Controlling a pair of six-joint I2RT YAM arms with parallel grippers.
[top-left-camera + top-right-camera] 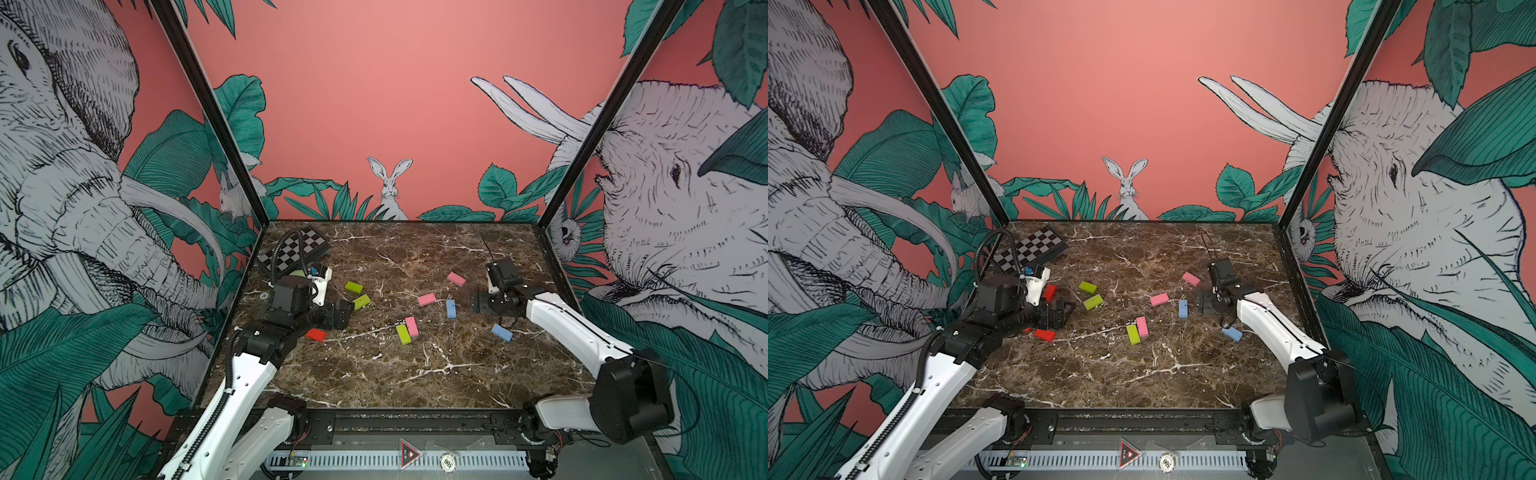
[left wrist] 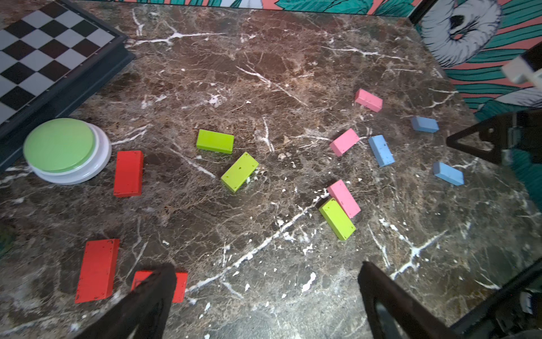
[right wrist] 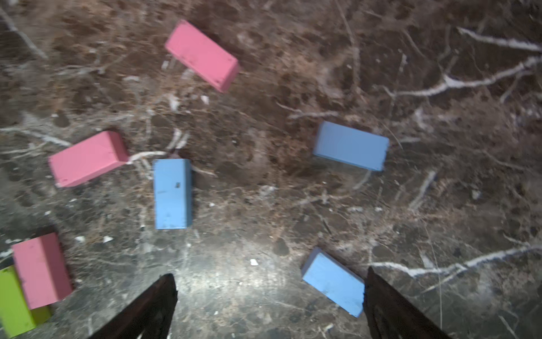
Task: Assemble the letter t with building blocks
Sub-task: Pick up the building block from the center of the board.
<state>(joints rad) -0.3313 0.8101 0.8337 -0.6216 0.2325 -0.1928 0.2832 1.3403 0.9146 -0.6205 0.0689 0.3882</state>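
The building blocks lie flat and scattered on the marble table. Lime green bricks [image 1: 353, 286] [image 1: 361, 301] sit left of centre. A pink brick [image 1: 411, 326] and a green brick [image 1: 403, 334] lie side by side, touching, in the middle. Other pink bricks [image 1: 456, 278] [image 1: 427, 299] and a light blue brick [image 1: 451, 308] lie to their right. Red bricks [image 2: 128, 173] [image 2: 97, 270] lie near my left gripper [image 2: 265, 265], which is open and holds nothing. A third red brick [image 2: 181, 286] is half hidden behind one finger. My right gripper [image 3: 270, 274] is open above another blue brick [image 3: 333, 283], which lies on the table close to one finger.
A black-and-white chequered board [image 1: 295, 249] sits in the far left corner. Beside it stands a round green-topped white button [image 2: 61, 146]. A third blue brick [image 3: 350, 145] lies beyond the right gripper. Printed walls close in the table on three sides.
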